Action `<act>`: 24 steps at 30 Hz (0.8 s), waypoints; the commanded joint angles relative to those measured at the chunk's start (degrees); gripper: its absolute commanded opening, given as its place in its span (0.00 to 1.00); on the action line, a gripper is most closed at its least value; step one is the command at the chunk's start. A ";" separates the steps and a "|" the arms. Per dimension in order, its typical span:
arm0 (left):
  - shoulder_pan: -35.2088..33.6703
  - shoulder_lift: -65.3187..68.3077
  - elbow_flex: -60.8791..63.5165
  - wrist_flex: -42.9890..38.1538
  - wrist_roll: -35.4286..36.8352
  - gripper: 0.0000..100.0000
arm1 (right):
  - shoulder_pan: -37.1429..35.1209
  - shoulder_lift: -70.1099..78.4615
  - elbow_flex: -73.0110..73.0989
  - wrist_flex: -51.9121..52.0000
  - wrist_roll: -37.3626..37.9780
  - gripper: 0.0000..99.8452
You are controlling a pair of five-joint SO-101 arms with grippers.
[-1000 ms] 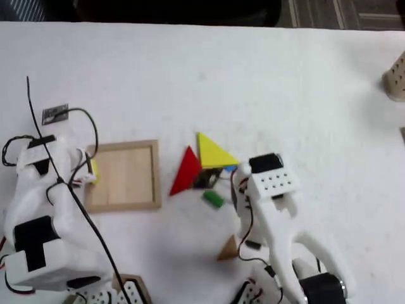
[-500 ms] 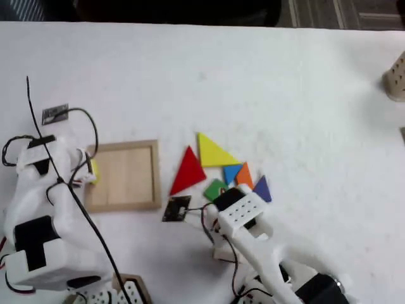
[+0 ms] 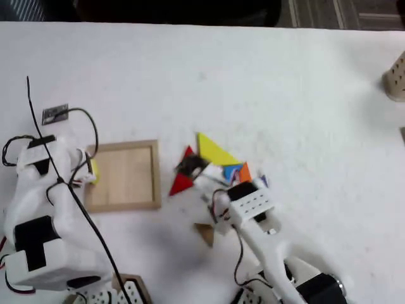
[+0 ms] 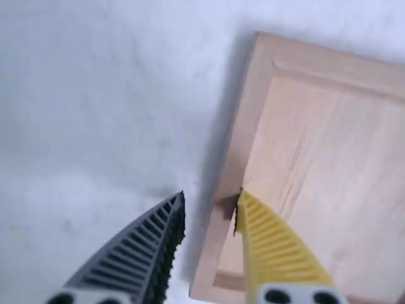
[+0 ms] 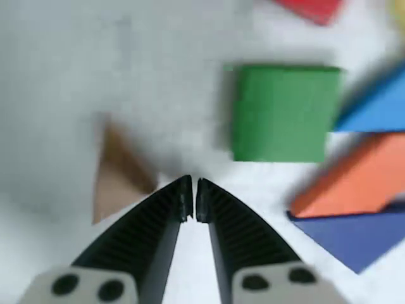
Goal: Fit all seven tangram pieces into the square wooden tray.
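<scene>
**A:** Coloured tangram pieces, where are they?

**B:** Loose beside the empty square wooden tray. My right claw is pressed together, empty, between the tan wooden triangle and the green square block. I think it must spread next. My left claw is spread astride the tray's rim.

My white table, with the tray and loose pieces lying on it

On the left part of the table lies the square wooden tray, flat. To its right the pieces lie on the bare tabletop. The red triangle is nearest the tray's rim but apart from it, and the yellow triangle is just beyond the red one. The blue triangle, orange piece and dark blue piece sit close together. The green square is just beside the blue triangle. The tan triangle lies on its own, nearer my bases. My left arm's small black wrist camera shows beyond the tray, and a pegged wooden block stands at the far right edge.
</scene>
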 commanded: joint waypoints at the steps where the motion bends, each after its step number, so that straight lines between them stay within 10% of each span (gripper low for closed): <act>1: -1.01 -0.22 -1.49 -2.29 0.44 0.15 | 4.09 -1.27 -3.78 1.27 -0.97 0.02; 12: -0.92 -0.22 -1.49 -2.29 0.44 0.15 | -11.56 -21.93 4.04 10.59 -1.41 0.02; 24: -0.84 -0.22 -1.49 -2.29 0.44 0.15 | -21.85 -20.09 10.81 -2.15 -7.47 0.02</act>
